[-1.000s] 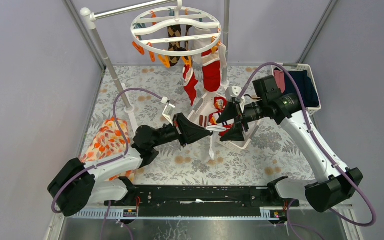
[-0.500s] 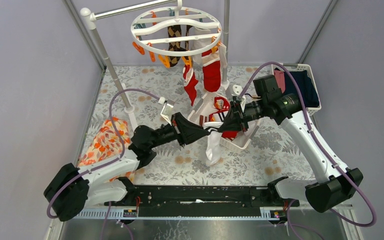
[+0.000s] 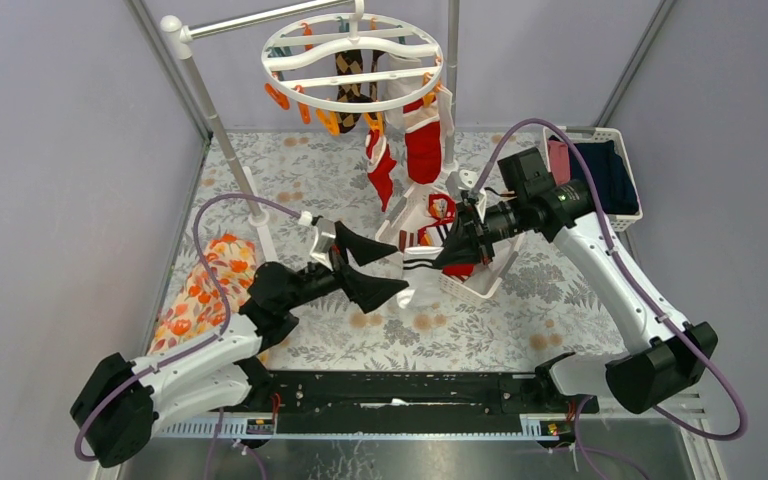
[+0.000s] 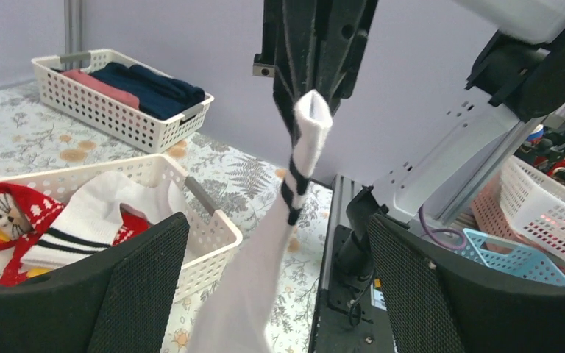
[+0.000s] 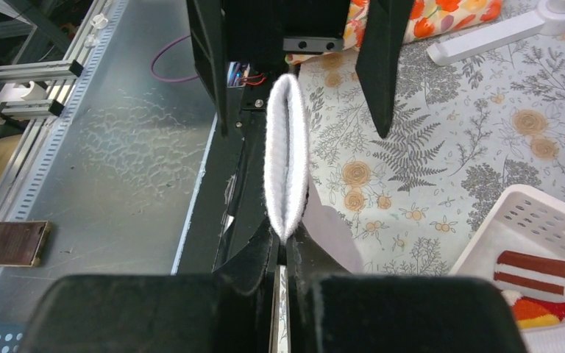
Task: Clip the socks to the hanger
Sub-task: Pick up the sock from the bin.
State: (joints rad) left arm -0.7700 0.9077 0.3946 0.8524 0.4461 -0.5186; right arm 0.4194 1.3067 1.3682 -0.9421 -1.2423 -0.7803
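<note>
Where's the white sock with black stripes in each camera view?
Top external: white striped sock at centre, just left of the white basket.
Left wrist: sock at centre, dangling from above; basket to its left.
Right wrist: cuff at centre, edge-on; basket lower right.
Shared landmark: the basket.

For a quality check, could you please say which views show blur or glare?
Top external: sharp, evenly lit, soft shadows only. Left wrist: own fingers dark yet textured; the white sock crisp at its cuff, blurred lower down. Right wrist: cuff sharp, near fingers soft, mild sheen on the metal sheet.
</note>
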